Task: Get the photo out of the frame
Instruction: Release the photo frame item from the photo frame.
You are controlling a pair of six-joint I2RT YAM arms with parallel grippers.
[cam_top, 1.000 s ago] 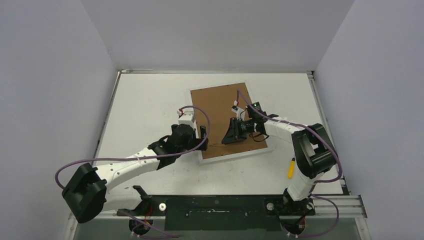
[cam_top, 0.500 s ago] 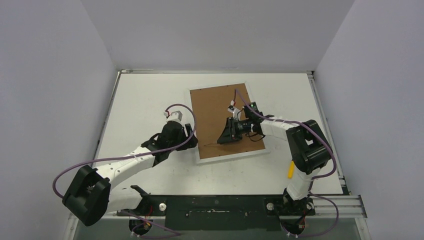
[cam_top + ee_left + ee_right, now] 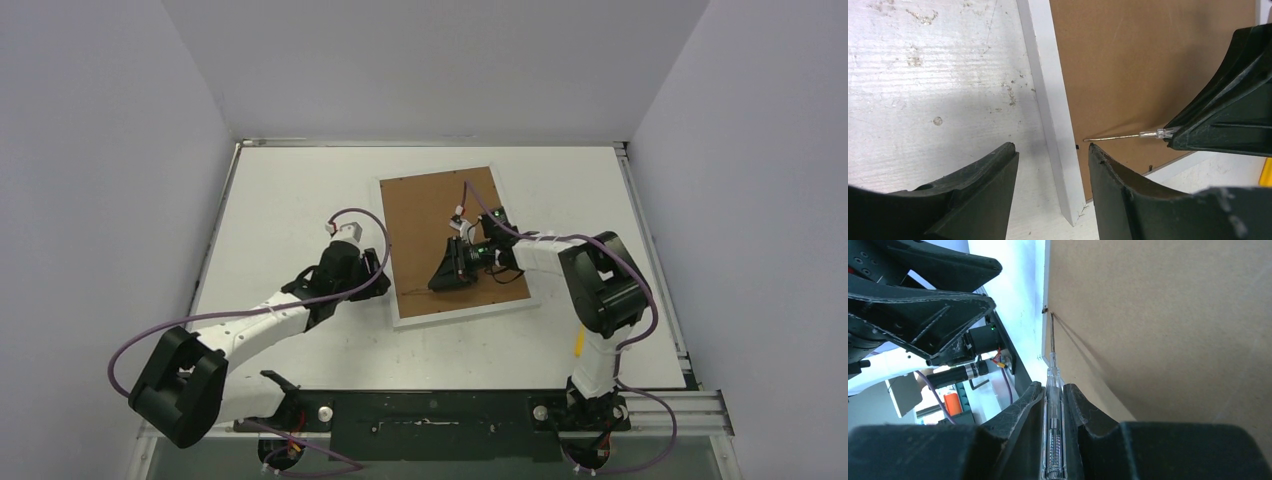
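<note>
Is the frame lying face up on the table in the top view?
No, the frame lies with its brown back panel facing up, and no printed picture shows anywhere on it.

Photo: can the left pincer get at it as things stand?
Probably not. The frame lies back up and its brown backing covers the whole opening; no photo shows. The left pincer, part open, is only astride the white border.
</note>
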